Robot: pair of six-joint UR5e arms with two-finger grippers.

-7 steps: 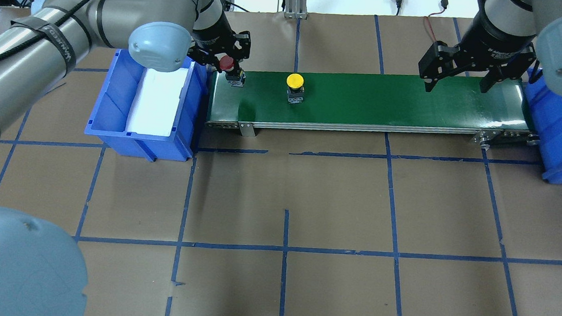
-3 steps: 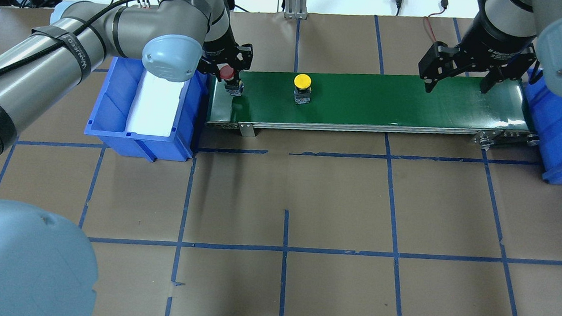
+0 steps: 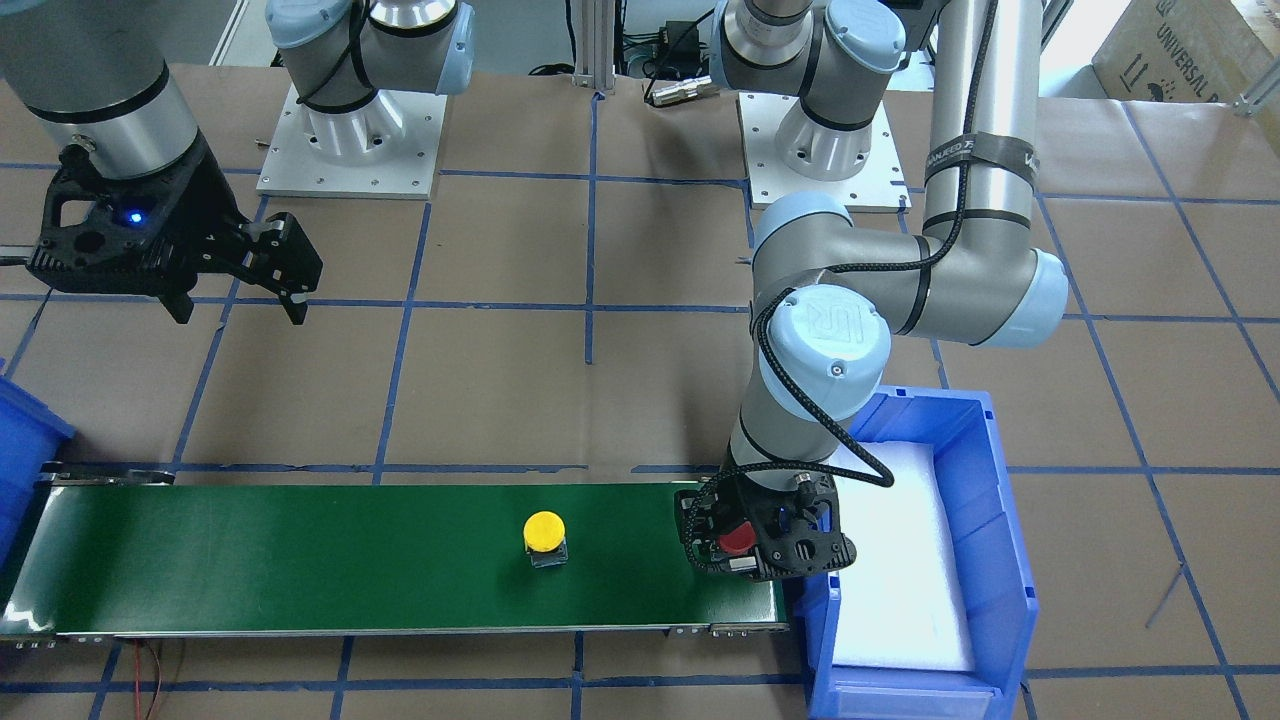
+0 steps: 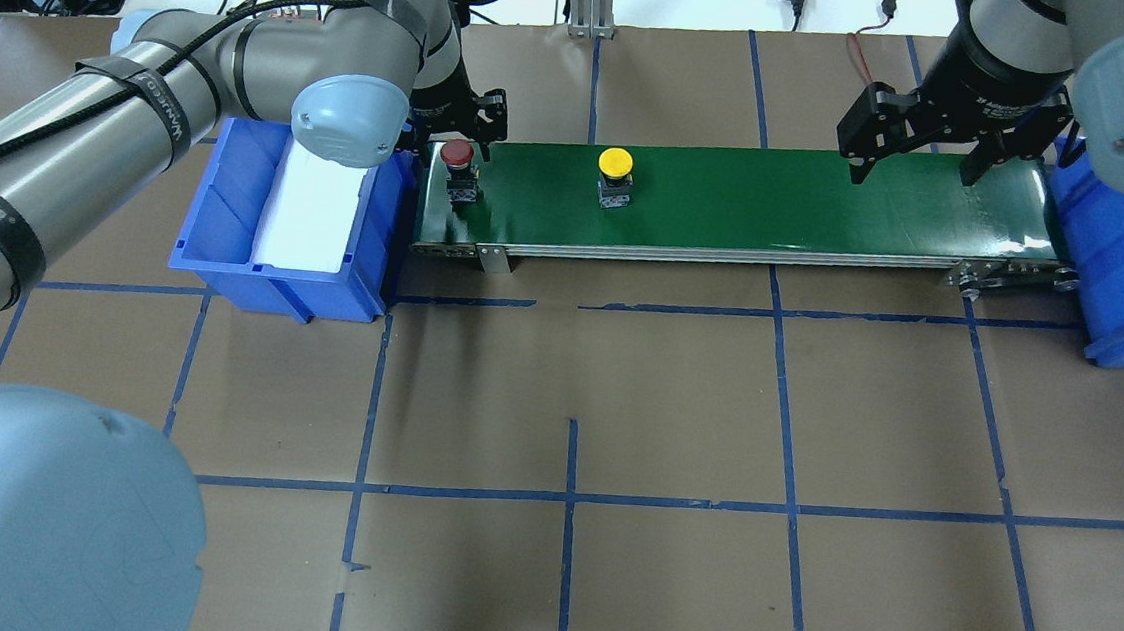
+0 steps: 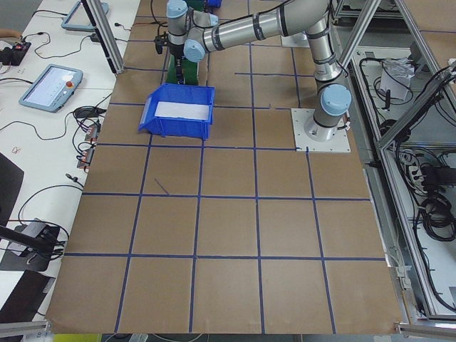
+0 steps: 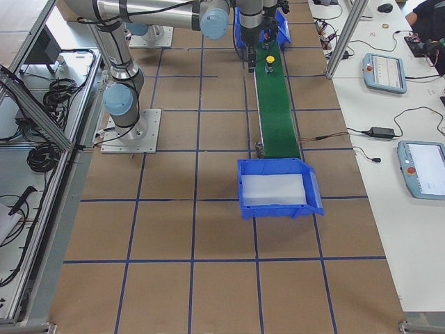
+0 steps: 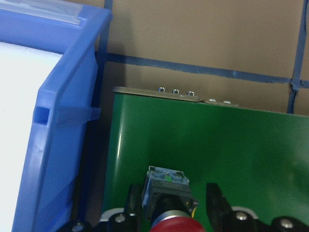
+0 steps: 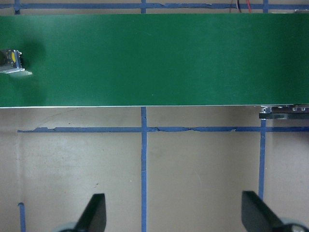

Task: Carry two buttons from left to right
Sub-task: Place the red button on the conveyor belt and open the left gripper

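The red button (image 4: 456,155) stands upright on the left end of the green conveyor belt (image 4: 782,202). My left gripper (image 4: 456,132) is open right over it. In the left wrist view the fingers (image 7: 216,209) stand on either side of the button's base (image 7: 166,186), with a gap on the right. The front-facing view shows the button (image 3: 737,540) inside the left gripper (image 3: 760,545). The yellow button (image 4: 615,163) stands free on the belt further right (image 3: 544,531). My right gripper (image 4: 916,171) is open and empty above the belt's right end (image 8: 176,217).
A blue bin (image 4: 228,229) with a white foam liner sits against the belt's left end, and another blue bin (image 4: 1117,279) at the right end. The brown table around them carries a grid of blue tape.
My left gripper has lowered the red button onto the belt's left end and let go of it. The yellow button has moved to the right along the belt. The right arm has not moved.
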